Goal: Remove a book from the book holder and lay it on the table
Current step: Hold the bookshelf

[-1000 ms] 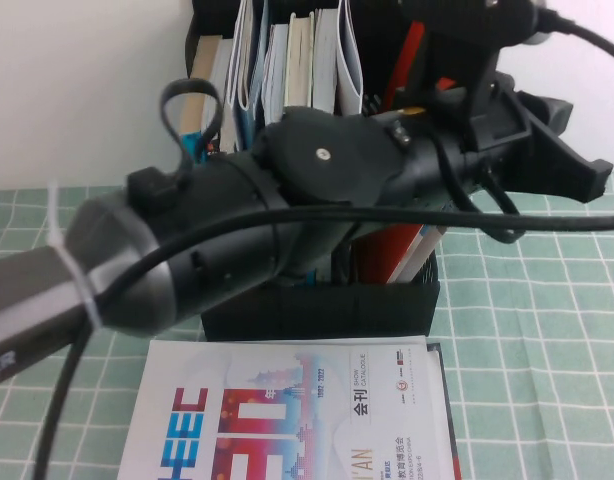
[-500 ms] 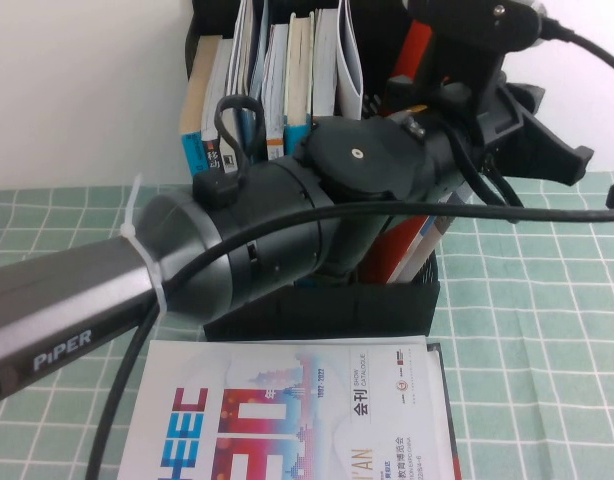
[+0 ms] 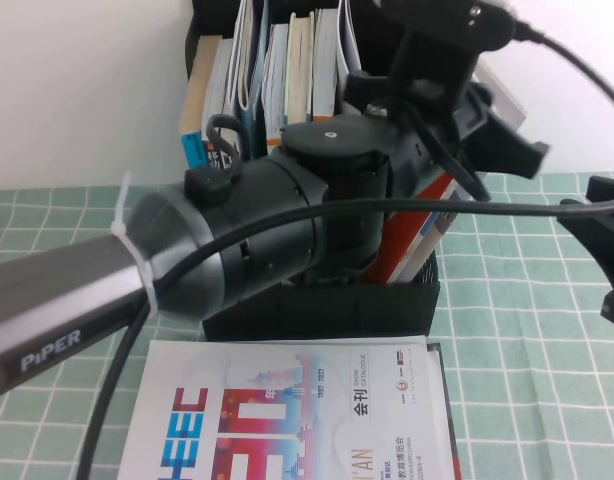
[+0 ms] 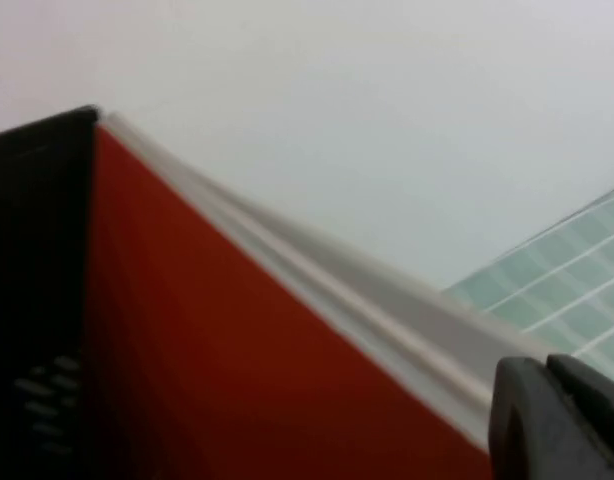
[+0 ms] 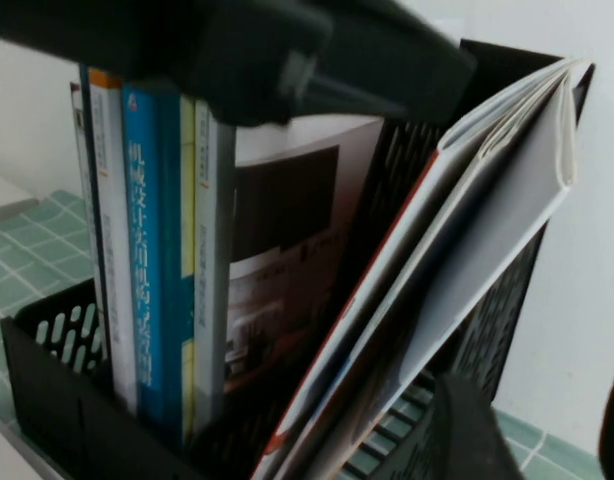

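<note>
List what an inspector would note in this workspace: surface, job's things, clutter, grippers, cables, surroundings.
Surface: table, pale green checked cloth.
Job's things: book holder upright, slots filled with standing volumes, a red one leaning in the right-hand slot; the book cannot be told apart among them.
Clutter: magazine lying flat in front of the holder.
Grippers: left gripper high at the holder's right-hand slot, beside the red book; right gripper open, to the holder's right.
Cables: black cable crossing above the holder.
Surroundings: white wall.
</note>
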